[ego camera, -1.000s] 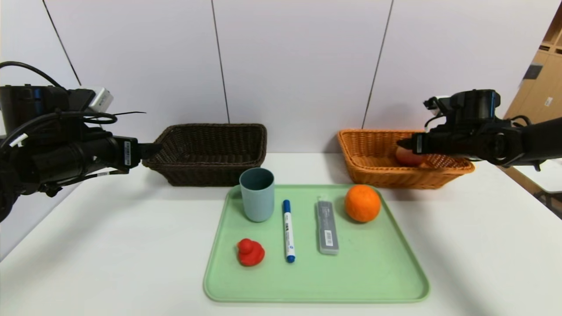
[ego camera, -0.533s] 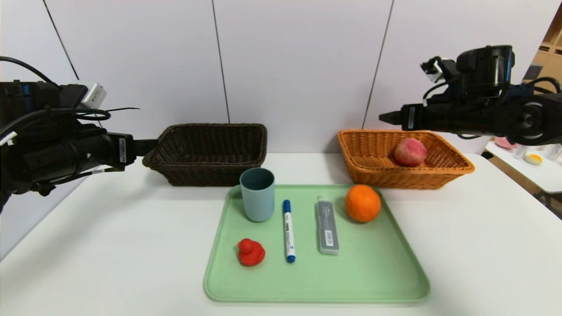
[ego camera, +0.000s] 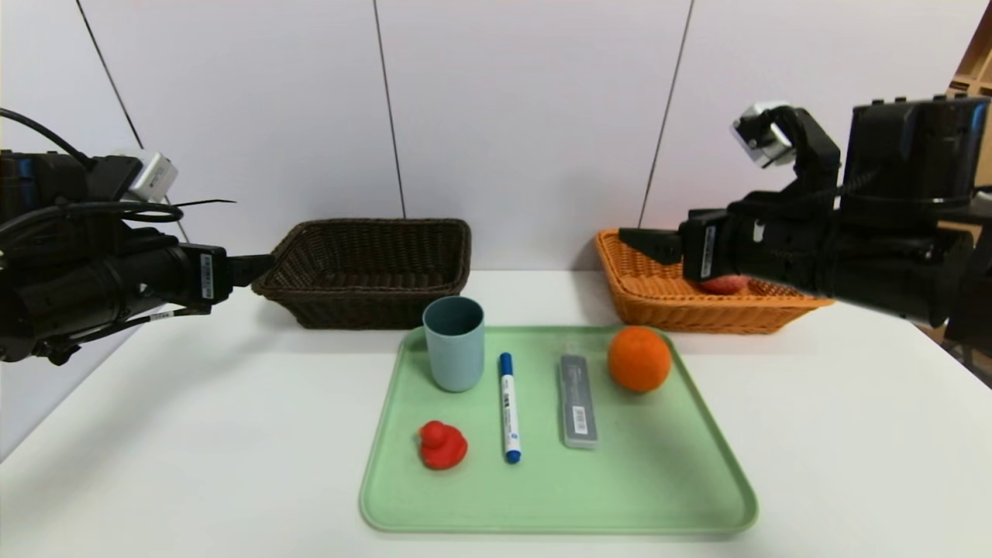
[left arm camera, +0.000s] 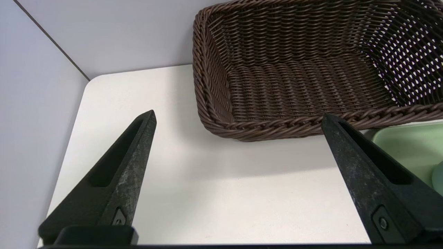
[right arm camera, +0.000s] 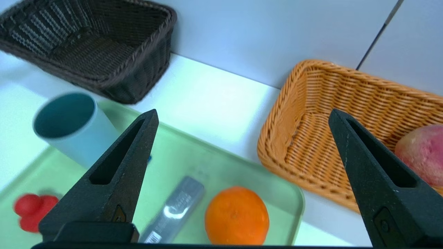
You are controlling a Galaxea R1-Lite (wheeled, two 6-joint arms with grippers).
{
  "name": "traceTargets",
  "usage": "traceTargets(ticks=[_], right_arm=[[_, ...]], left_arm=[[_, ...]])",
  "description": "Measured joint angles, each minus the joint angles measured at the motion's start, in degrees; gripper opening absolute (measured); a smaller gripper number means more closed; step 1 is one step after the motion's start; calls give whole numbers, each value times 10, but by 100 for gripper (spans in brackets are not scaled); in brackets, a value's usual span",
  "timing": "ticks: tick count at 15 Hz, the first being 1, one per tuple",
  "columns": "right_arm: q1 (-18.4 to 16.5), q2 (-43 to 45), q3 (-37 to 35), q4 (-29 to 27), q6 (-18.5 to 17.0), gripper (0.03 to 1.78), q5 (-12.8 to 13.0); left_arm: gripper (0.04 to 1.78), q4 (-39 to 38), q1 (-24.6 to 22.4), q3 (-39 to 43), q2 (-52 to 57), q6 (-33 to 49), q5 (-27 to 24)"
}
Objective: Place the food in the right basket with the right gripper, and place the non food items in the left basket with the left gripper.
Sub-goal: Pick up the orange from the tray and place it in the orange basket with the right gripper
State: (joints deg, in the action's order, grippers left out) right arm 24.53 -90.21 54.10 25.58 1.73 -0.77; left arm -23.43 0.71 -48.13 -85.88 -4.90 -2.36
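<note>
Fruit-sorting is underway: one pinkish fruit point(right arm camera: 420, 157) lies in the orange basket point(ego camera: 659, 298), so the right gripper point(ego camera: 651, 242), jaws wide and empty, must next descend onto the orange point(ego camera: 638, 358) on the tray point(ego camera: 697, 496) (left gripper point(left arm camera: 238, 128) waits open by the brown basket point(ego camera: 364, 310)).

Both arms are black and boxy, with matte housings. The left arm point(ego camera: 85, 263) carries looping black cables and a thin black one, a white label with dark print near its wrist, and a pale grey block on top. The right arm point(ego camera: 868, 240) has a similar white label and a grey-white block. The fingers point(right arm camera: 114, 180) are black tapered wedges, scuffed grey, each with a recessed slot and a small screw near its base.
</note>
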Motion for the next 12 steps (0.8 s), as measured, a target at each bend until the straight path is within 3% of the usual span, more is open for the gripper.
traceTargets(ticks=[4,7,12], right_arm=[[4,17,-209,233,18,169,2],[5,6,-315,397,19,169,2],[5,-50,-398,553,16,169,3]], left_arm=[[169,0,0,25,13,-1,1],[169,-1,0,36,19,-2,2],[169,-1,0,52,28,0,2]])
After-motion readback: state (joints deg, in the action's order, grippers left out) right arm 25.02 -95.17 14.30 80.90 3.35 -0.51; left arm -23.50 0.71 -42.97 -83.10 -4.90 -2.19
